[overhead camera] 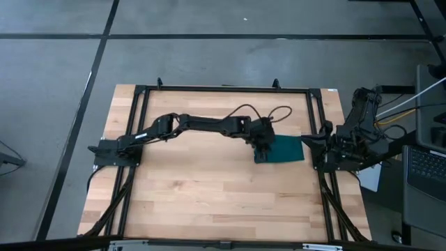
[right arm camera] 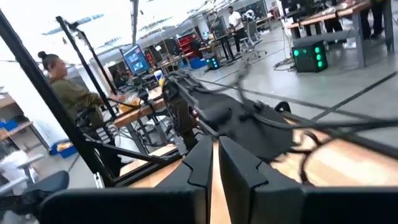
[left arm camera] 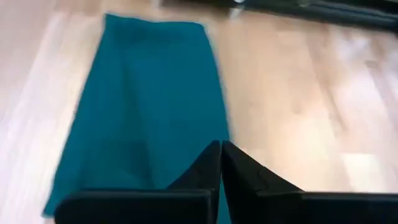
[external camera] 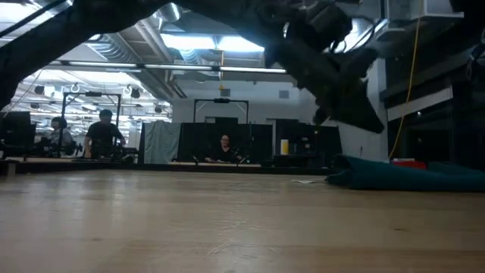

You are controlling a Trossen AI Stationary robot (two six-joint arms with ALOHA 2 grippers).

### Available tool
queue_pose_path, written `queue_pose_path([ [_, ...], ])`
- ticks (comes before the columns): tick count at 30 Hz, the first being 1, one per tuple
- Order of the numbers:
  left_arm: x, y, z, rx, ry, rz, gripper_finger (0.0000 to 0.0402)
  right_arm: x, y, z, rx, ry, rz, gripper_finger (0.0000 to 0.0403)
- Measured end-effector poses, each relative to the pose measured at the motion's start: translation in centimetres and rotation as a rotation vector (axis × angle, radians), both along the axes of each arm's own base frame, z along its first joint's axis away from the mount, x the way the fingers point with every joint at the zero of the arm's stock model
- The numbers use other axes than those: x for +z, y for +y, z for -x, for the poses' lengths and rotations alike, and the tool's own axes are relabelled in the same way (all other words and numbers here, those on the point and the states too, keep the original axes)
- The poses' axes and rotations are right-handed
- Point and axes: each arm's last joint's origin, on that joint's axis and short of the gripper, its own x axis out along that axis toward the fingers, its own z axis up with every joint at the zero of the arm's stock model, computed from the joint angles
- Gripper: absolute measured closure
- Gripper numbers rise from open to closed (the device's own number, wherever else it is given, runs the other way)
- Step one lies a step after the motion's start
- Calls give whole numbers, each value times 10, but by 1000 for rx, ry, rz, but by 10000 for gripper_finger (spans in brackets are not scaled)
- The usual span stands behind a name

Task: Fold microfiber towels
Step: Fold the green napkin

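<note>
The dark teal towel (overhead camera: pixel 284 148) lies folded into a narrow strip on the wooden table, right of centre. It also shows in the left wrist view (left arm camera: pixel 149 99) and the low view (external camera: pixel 413 174). My left gripper (overhead camera: pixel 263 152) is shut and hangs above the towel's left end. The low view shows it (external camera: pixel 367 117) clear of the cloth. In its wrist view the shut fingertips (left arm camera: pixel 221 148) stand over the towel's long edge. My right gripper (overhead camera: pixel 309 141) is shut and empty at the table's right edge, its fingers (right arm camera: pixel 214 149) pointing across the table.
A black metal frame (overhead camera: pixel 223 88) runs around the table top. Cables (overhead camera: pixel 268 113) loop off the left arm behind the towel. Bare wood (overhead camera: pixel 209 188) lies toward the near edge and the left. People sit at desks in the room beyond (external camera: pixel 102 133).
</note>
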Motion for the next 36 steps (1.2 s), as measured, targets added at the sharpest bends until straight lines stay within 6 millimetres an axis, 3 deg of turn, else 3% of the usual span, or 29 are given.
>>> queue_pose_path([
  [5, -36, 11, 5, 79, 76, -20, 399, 18, 5, 2, -17, 20, 67, 372],
  [8, -39, 22, 6, 112, 21, 6, 398, 23, 8, 1, -36, 34, 101, 375],
  [13, -65, 47, 17, 268, 87, 34, 399, 24, 11, 0, -41, 45, 130, 391],
  [16, -68, 55, 21, 289, 97, 41, 399, 23, 14, -1, -40, 49, 140, 397],
  [30, -94, 45, 49, 339, 225, 52, 396, 32, 22, 7, 51, 19, 114, 379],
  [33, -92, 35, 62, 360, 257, 13, 398, 35, 25, 9, 68, 16, 122, 389],
  [36, -88, 29, 88, 406, 318, -6, 399, 35, 30, 10, 71, 25, 145, 396],
])
